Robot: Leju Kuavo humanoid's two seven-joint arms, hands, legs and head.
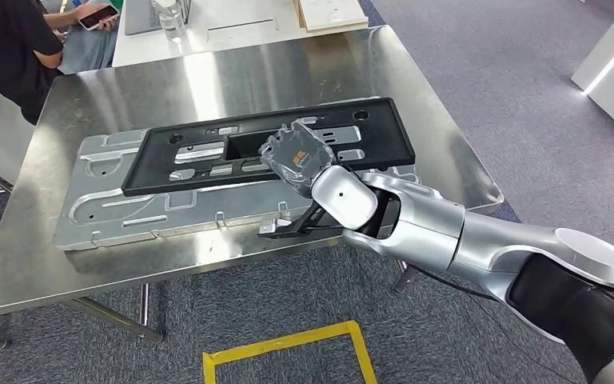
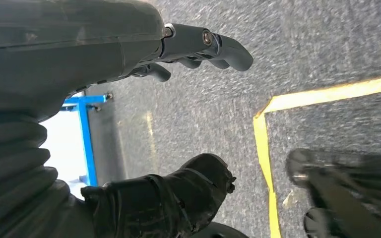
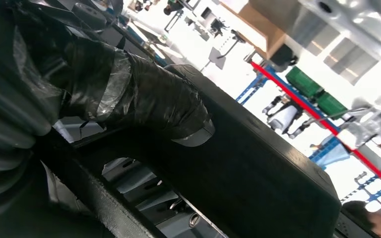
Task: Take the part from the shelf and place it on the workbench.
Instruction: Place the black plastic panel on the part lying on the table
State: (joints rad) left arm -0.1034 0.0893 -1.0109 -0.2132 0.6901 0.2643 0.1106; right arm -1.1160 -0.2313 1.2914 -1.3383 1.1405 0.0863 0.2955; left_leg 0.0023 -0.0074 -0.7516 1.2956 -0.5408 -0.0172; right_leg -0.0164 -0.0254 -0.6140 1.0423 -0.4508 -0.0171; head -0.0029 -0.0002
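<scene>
Head view: you see the long black plastic frame part (image 1: 272, 144) held up above a grey metal fixture plate (image 1: 120, 212) on the steel workbench (image 1: 232, 72), right hand (image 1: 300, 164) grasping its near right edge. Left wrist view: left hand (image 2: 198, 47) hangs over grey carpet (image 2: 317, 39), fingers open, holding nothing. Right wrist view: taped thumb (image 3: 149, 101) presses on the black part (image 3: 258, 178).
</scene>
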